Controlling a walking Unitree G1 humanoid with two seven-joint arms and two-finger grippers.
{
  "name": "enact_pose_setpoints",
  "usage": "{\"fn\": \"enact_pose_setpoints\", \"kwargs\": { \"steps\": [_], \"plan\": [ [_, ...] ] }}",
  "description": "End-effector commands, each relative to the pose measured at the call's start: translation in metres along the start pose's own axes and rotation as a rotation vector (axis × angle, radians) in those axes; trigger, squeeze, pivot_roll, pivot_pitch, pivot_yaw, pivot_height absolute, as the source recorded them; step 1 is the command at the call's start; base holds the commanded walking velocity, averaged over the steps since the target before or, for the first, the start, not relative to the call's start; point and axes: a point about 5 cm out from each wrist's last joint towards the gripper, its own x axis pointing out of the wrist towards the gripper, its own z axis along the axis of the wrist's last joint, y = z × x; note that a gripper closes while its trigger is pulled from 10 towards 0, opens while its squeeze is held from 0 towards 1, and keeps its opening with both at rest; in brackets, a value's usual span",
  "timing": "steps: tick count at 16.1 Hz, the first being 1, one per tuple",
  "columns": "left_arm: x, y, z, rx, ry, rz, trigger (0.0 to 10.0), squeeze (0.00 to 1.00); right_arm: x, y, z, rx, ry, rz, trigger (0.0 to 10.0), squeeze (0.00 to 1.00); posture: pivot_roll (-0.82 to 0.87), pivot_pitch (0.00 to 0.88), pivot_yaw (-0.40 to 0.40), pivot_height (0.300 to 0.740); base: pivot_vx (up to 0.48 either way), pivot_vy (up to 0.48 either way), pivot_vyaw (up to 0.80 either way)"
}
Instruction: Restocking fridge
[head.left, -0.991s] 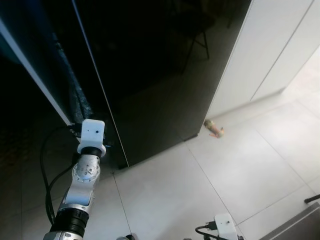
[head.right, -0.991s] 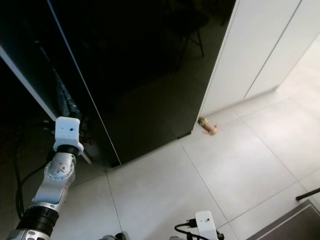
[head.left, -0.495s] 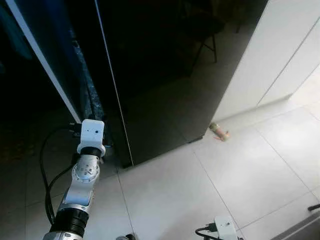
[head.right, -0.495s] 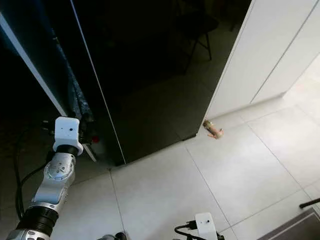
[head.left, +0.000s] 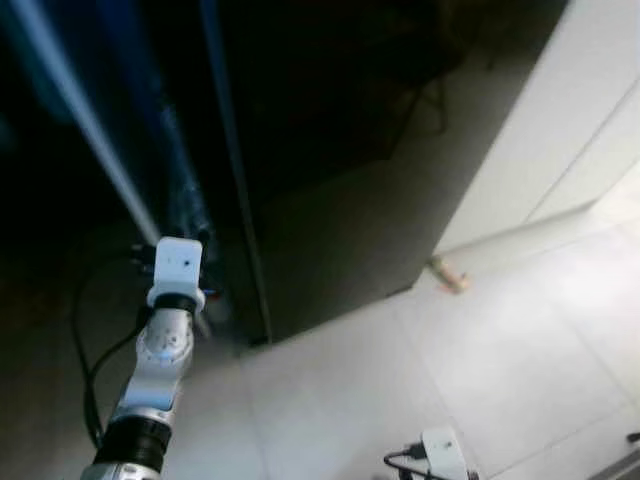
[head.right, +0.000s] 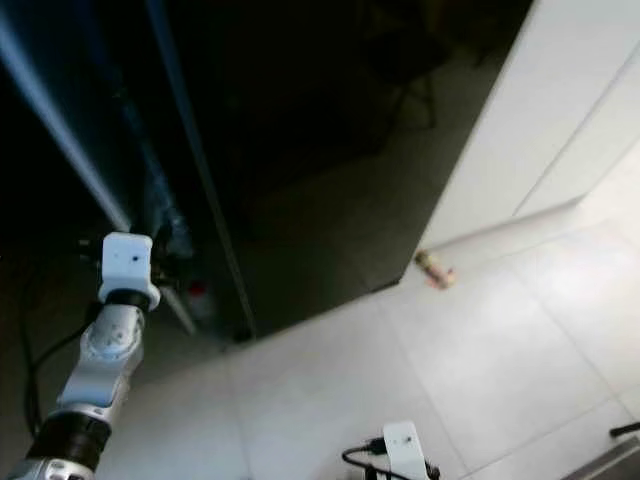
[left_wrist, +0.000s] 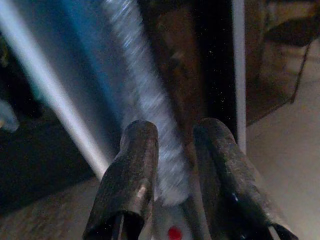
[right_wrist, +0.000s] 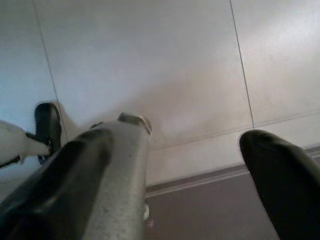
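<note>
Left wrist view: the left gripper (left_wrist: 172, 165), fingers spread, straddles the fridge (head.left: 340, 150) door's blurred edge. The right gripper (right_wrist: 200, 165) hangs beside the fridge over floor tiles (right_wrist: 150, 60), fingers spread, holding nothing.

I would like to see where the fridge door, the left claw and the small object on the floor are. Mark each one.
fridge door (head.left: 340, 150), left eye view, on its dark glossy front.
left claw (left_wrist: 172, 165), left wrist view, midway between its fingertips.
small object (head.right: 436, 269), right eye view, on its middle.
</note>
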Motion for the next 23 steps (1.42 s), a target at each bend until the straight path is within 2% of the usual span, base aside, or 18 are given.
{"fn": "enact_pose_setpoints", "kwargs": {
  "steps": [1, 8, 13, 18, 22, 23],
  "plan": [
    [-0.002, -0.009, 0.003, -0.013, -0.016, -0.052, 10.0, 0.00, -0.003, -0.007, -0.016, 0.007, 0.055, -0.021, 10.0, 0.00, -0.14, 0.147, -0.032, 0.740, 0.251, 0.000, 0.00],
    [-0.006, -0.022, 0.005, -0.010, -0.036, -0.156, 10.0, 0.00, -0.003, -0.008, -0.015, 0.000, 0.054, -0.020, 10.0, 0.00, -0.14, 0.155, -0.035, 0.740, 0.000, 0.000, 0.00],
    [-0.006, -0.022, 0.006, -0.001, -0.044, -0.153, 10.0, 0.00, -0.003, -0.008, -0.015, -0.002, 0.055, -0.020, 10.0, 0.00, -0.14, 0.158, -0.035, 0.740, 0.000, 0.000, 0.00],
    [-0.014, -0.014, 0.018, 0.002, -0.129, -0.100, 10.0, 0.00, -0.003, -0.008, -0.015, -0.004, 0.052, -0.020, 10.0, 0.00, -0.14, 0.160, -0.034, 0.740, 0.000, 0.000, 0.00],
    [-0.038, 0.004, 0.014, 0.022, -0.112, -0.079, 10.0, 0.00, -0.003, -0.009, -0.014, -0.010, 0.053, -0.019, 10.0, 0.00, -0.13, 0.164, -0.041, 0.740, 0.000, 0.000, 0.00],
    [-0.040, 0.008, 0.014, 0.026, -0.109, -0.075, 10.0, 0.00, -0.003, -0.010, -0.014, -0.011, 0.053, -0.019, 10.0, 0.00, -0.13, 0.164, -0.042, 0.740, 0.000, 0.000, 0.00]
  ]
}}
